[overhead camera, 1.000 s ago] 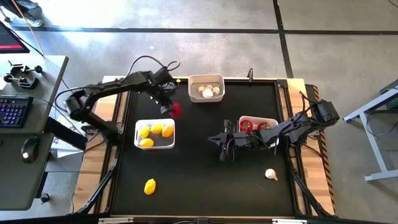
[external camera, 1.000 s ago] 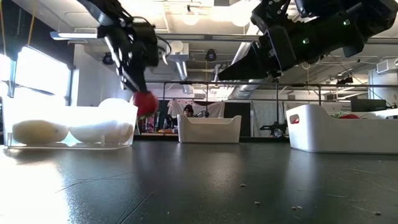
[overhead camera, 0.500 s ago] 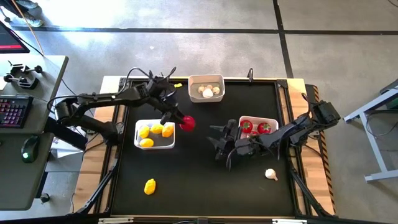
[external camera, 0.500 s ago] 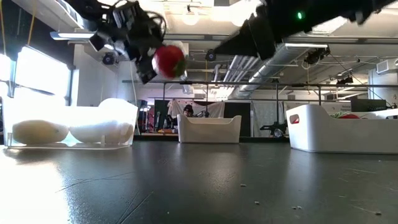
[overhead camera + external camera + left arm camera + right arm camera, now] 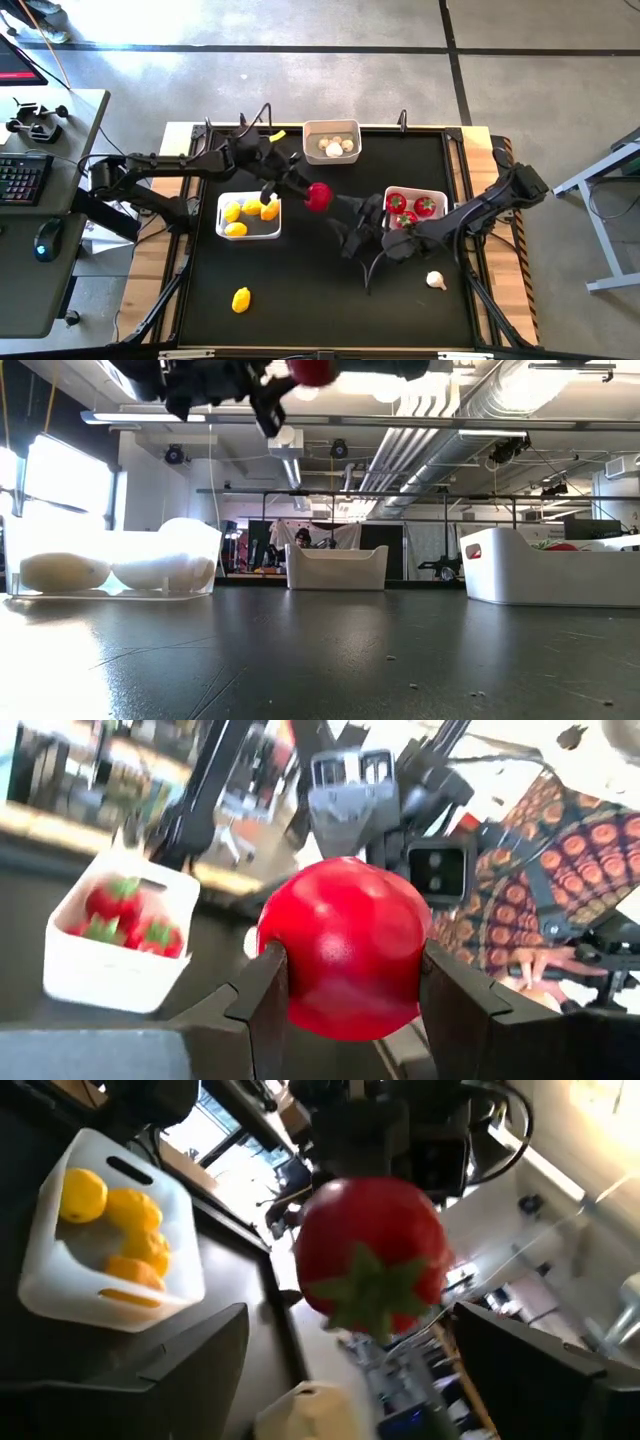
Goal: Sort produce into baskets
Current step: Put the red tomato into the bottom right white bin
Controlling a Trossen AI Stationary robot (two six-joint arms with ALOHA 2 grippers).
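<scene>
One tomato (image 5: 318, 196) sits clamped in my left hand (image 5: 305, 190), held high over mid-desk (image 5: 300, 290) for a handover. My right hand (image 5: 347, 222) waits beside it, spread wide, near the tomato basket (image 5: 441, 195).

High cam straight down on black table (image 5: 300, 290); low cam level w/ tabletop – both wrist cams close on round red tomato (image 5: 345, 963), facing each other

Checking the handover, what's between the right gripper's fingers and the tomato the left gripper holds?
Nothing: in the right wrist view the tomato hangs clear between the open right gripper fingers, clamped by the left gripper.
</scene>
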